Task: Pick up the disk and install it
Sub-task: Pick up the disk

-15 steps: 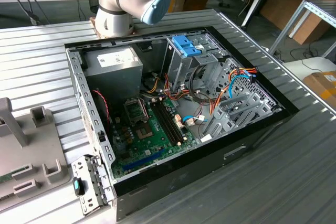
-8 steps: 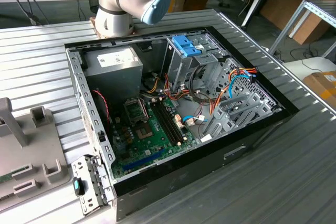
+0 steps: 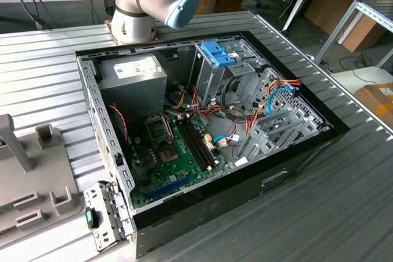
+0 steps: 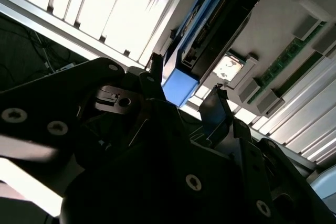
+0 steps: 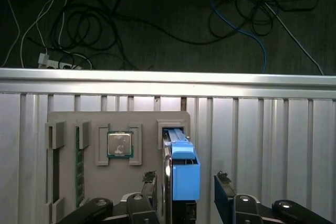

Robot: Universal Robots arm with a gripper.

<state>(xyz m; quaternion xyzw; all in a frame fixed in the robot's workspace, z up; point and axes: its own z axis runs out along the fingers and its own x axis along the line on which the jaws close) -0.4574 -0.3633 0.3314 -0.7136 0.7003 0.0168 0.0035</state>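
Observation:
The disk (image 5: 181, 174) stands on edge in a slot of the grey holder tray (image 5: 147, 121), its blue plastic carrier facing the camera in the first wrist view. My gripper (image 5: 186, 184) is open and straddles it, one dark finger on each side, with a gap between the fingers (image 5: 223, 187) and the carrier. In the second wrist view the disk (image 4: 220, 30) with its blue carrier end runs away from my gripper (image 4: 186, 87), between the two fingertips. In the exterior view the open computer case (image 3: 295, 157) lies on the table, with the arm's base (image 3: 138, 4) behind it.
The tray also holds a processor chip (image 5: 119, 144) and a green memory stick (image 5: 80, 166). Inside the case are the drive cage with a blue bracket (image 3: 216, 52), a grey power supply (image 3: 135, 78) and the motherboard (image 3: 175, 151). Cables (image 5: 94, 24) lie on the floor beyond the table edge.

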